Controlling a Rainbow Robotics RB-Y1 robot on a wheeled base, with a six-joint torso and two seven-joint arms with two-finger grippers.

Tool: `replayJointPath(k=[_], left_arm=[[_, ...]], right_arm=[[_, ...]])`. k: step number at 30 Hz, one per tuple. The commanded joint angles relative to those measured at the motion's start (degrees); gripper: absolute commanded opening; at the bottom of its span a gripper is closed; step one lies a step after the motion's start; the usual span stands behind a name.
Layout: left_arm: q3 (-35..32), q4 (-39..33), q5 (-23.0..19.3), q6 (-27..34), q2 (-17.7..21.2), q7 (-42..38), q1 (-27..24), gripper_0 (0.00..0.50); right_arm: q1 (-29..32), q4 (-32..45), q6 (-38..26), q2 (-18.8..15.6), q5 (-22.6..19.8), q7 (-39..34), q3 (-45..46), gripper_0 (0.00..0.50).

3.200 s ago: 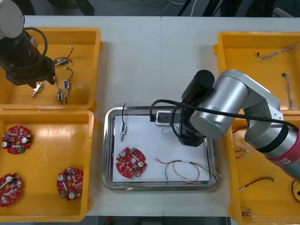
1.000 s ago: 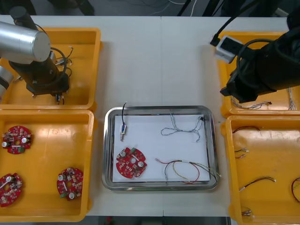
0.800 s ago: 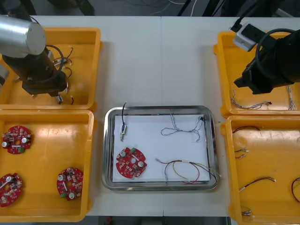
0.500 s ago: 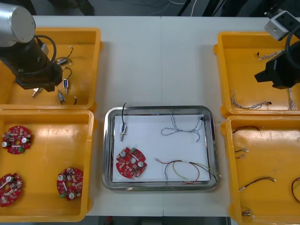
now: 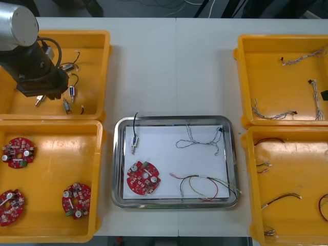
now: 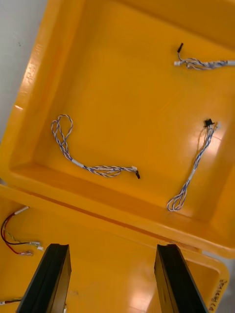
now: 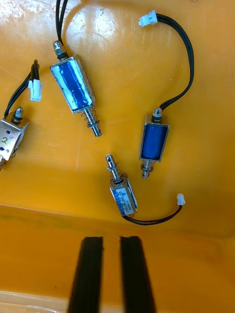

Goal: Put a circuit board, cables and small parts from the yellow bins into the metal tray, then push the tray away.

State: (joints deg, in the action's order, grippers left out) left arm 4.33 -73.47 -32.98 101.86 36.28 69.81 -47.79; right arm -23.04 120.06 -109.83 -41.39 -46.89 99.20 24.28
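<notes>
My left end effector hangs slightly open near small metal parts — my right end effector (spread) over twisted blue and white cables

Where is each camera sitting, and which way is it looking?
Front view: above the arms, looking steeply down at the table, metal tray and yellow bins; the left arm shows.
Left wrist view: on the left wrist, facing small metal parts in the far left bin; left end effector slightly open.
Right wrist view: on the right wrist, facing the far right bin; right end effector open.
Shared: front and right wrist views both show the same twisted blue and white cable.
</notes>
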Motion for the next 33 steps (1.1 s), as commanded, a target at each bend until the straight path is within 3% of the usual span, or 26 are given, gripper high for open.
replayJointPath(k=[1, 17, 33], left_arm=[[-2.1, -1.9, -0.3, 0.6, 1.8, 4.0, -3.0, 0.5], [-3.8, 0.6, -3.2, 0.4, 1.7, 3.2, -2.9, 0.5], [-4.0, 3.9, -4.9, -7.2, 1.2, 4.3, 0.9, 0.5]], right_arm=[[3.0, 0.6, -0.2, -2.1, -0.7, -2.2, 4.1, 0.5], [9.0, 0.6, -0.2, -2.1, -0.6, -10.9, 4.7, 0.5], [16.2, 0.6, -0.2, -2.0, 0.9, -15.1, 5.0, 0.5]])
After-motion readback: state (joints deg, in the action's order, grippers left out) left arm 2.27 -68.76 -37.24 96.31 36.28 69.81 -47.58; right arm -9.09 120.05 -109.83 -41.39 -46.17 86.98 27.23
